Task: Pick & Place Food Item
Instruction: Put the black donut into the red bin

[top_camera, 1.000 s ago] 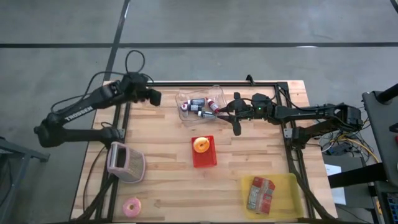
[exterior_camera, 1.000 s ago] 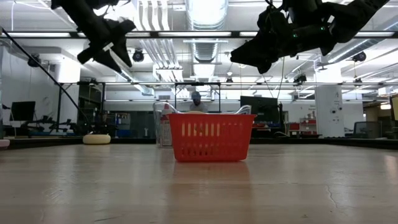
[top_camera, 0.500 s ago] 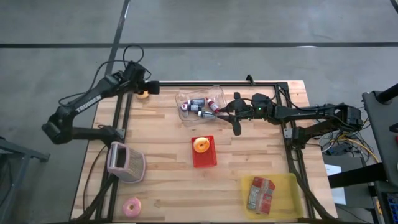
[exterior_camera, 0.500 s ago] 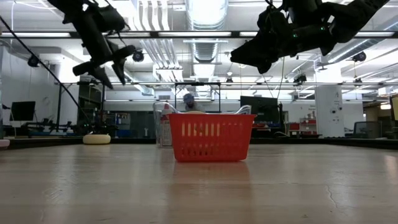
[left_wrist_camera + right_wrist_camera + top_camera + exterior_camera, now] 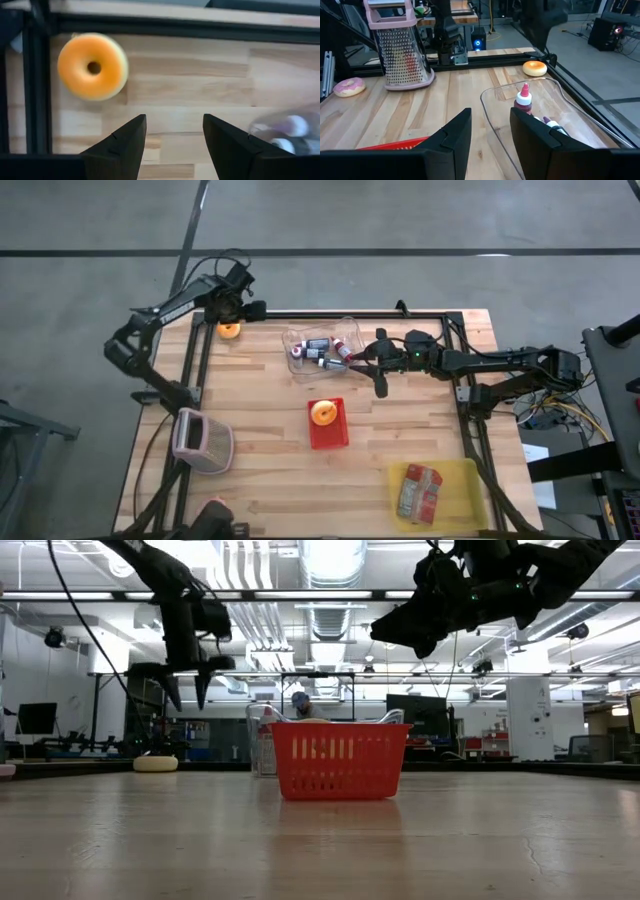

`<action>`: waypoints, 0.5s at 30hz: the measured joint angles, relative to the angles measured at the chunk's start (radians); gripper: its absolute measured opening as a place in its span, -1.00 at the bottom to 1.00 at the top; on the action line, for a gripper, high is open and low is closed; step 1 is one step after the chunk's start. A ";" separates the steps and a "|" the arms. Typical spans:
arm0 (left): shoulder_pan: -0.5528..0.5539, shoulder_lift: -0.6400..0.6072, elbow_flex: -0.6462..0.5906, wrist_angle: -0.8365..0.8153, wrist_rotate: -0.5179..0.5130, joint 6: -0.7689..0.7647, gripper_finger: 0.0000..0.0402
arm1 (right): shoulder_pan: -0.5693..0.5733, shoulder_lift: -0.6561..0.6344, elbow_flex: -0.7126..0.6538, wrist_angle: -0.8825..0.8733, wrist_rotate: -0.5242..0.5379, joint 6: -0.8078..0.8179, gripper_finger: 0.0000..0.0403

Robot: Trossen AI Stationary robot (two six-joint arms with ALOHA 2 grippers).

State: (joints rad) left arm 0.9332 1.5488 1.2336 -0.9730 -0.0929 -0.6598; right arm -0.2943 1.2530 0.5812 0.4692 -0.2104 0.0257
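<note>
An orange doughnut (image 5: 230,330) (image 5: 92,66) lies flat on the wood in the table's far left corner, beside the black frame rail. My left gripper (image 5: 252,310) (image 5: 185,690) hangs open above the table just right of it, pointing down, nothing between its fingers (image 5: 174,135). A second orange doughnut (image 5: 323,413) lies in the red basket (image 5: 328,425) (image 5: 340,758) at mid-table. My right gripper (image 5: 378,375) (image 5: 490,130) waits open, held level above the table right of the clear tray (image 5: 322,350).
The clear tray holds small bottles (image 5: 523,97). A pink grater (image 5: 200,440) stands at the left, with a pink doughnut (image 5: 349,86) near it. A yellow tray (image 5: 455,475) with a packet sits at the near right. A dark shape (image 5: 215,518) shows at the near left edge.
My left gripper has swung toward the far edge and come down beside the orange doughnut, tipping from a slant until it points down. A dark shape has come in over the pink doughnut at the near left edge in the high view.
</note>
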 joint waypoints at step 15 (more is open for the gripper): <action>0.106 0.181 -0.007 0.000 0.059 -0.014 0.01 | 0.000 0.000 0.000 0.000 0.000 0.000 -0.36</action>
State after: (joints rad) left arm 1.0388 1.7295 1.2269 -0.9730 -0.0338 -0.6739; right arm -0.2943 1.2530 0.5812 0.4690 -0.2100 0.0257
